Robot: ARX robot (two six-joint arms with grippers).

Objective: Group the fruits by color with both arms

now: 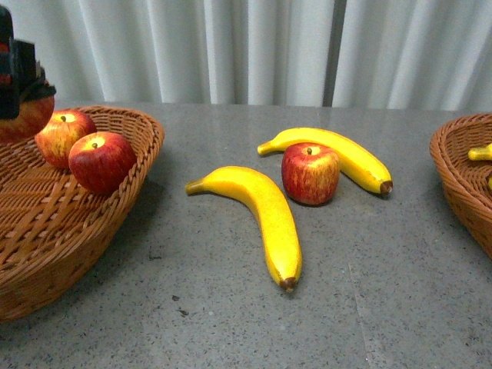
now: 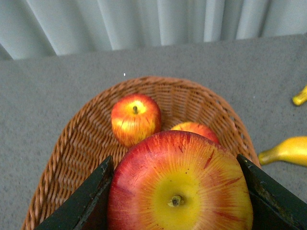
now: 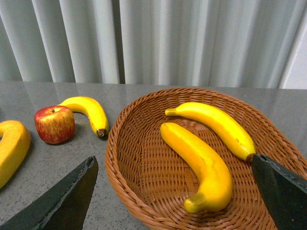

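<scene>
My left gripper [image 2: 175,160] is shut on a red and yellow apple [image 2: 180,191] and holds it above the left wicker basket [image 2: 76,143]. In the front view this gripper [image 1: 19,84] is at the top left. Two apples [image 1: 63,137] [image 1: 101,160] lie in that basket. On the table lie one apple [image 1: 310,173], a banana [image 1: 261,215] in front and a banana [image 1: 338,154] behind it. My right gripper [image 3: 173,160] is open and empty above the right basket [image 3: 129,158], which holds two bananas [image 3: 201,163] [image 3: 216,124].
The table is grey stone with a white curtain behind it. The left basket [image 1: 46,231] stands at the table's left edge and the right basket [image 1: 461,177] at its right edge. The loose fruit lies between them.
</scene>
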